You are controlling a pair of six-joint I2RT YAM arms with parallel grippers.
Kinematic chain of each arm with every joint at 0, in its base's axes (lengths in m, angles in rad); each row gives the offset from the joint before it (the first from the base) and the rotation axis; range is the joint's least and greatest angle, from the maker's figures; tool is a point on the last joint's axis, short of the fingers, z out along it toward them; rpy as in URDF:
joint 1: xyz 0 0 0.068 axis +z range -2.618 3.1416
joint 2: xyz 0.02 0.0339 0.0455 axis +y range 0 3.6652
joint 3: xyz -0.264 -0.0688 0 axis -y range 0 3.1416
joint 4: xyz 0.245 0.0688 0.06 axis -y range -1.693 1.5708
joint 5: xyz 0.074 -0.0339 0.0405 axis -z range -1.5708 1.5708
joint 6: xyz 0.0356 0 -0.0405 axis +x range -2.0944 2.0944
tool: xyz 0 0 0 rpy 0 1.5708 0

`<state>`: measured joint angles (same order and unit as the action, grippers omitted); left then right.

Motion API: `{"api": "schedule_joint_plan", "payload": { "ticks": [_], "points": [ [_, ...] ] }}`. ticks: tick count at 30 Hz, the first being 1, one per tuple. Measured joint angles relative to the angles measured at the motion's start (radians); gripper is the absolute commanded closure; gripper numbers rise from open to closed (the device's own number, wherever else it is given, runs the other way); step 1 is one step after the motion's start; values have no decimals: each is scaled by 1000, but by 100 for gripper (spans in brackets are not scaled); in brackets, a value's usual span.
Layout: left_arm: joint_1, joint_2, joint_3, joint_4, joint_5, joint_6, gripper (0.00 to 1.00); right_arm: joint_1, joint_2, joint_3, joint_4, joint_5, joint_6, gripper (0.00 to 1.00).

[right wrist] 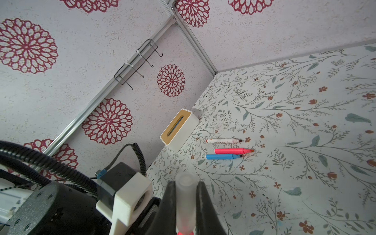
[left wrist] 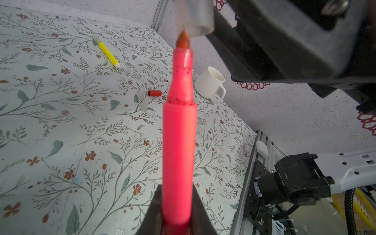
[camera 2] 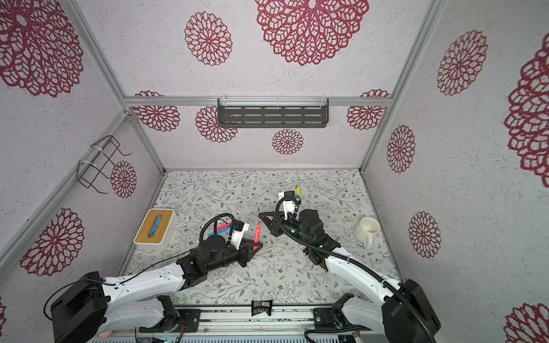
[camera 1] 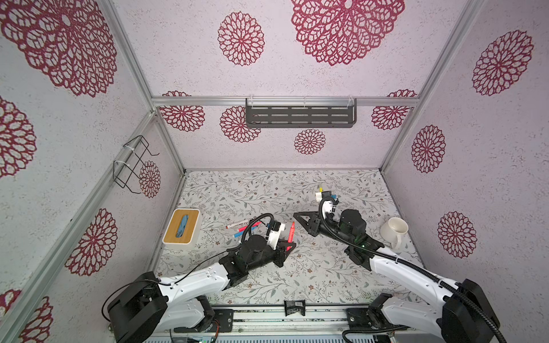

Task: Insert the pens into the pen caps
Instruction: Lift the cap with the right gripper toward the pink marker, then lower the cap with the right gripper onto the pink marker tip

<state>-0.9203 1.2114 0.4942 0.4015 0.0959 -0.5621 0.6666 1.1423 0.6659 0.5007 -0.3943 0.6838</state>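
Note:
My left gripper point(left wrist: 176, 191) is shut on the lower barrel of a pink pen point(left wrist: 179, 132), held above the table in both top views point(camera 1: 291, 233) point(camera 2: 257, 233). The pen's orange tip touches the mouth of a clear pen cap point(left wrist: 195, 18). My right gripper point(right wrist: 186, 183) is shut on that cap point(right wrist: 185, 195), and it meets the left gripper point(camera 1: 289, 246) at mid-table. A white pen point(right wrist: 223, 140), a second pink pen point(right wrist: 234, 151) and a blue pen point(right wrist: 223, 156) lie side by side. A yellow pen point(left wrist: 106, 51) lies apart. A red cap point(left wrist: 154, 93) and two clear caps point(left wrist: 144, 104) lie near the mug.
A white mug point(camera 1: 393, 231) stands at the right of the table. A tissue box with a wooden top point(camera 1: 182, 225) sits at the left by the wall. A dark shelf point(camera 1: 300, 115) hangs on the back wall and a wire rack point(camera 1: 133, 163) on the left wall.

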Motion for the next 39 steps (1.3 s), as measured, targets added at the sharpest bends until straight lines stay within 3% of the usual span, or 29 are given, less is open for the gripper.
{"api": "schedule_joint_plan", "payload": {
  "ticks": [27, 36, 39],
  "points": [
    [-1, -27, 8, 6, -18, -17, 100, 34, 10, -39, 90, -5, 0, 90],
    [5, -27, 8, 53, 46, -53, 100, 35, -34, -104, 184, -12, -4, 81],
    [6, -27, 8, 59, 61, -52, 100, 35, -45, -108, 183, -22, -14, 73]
  ]
}}
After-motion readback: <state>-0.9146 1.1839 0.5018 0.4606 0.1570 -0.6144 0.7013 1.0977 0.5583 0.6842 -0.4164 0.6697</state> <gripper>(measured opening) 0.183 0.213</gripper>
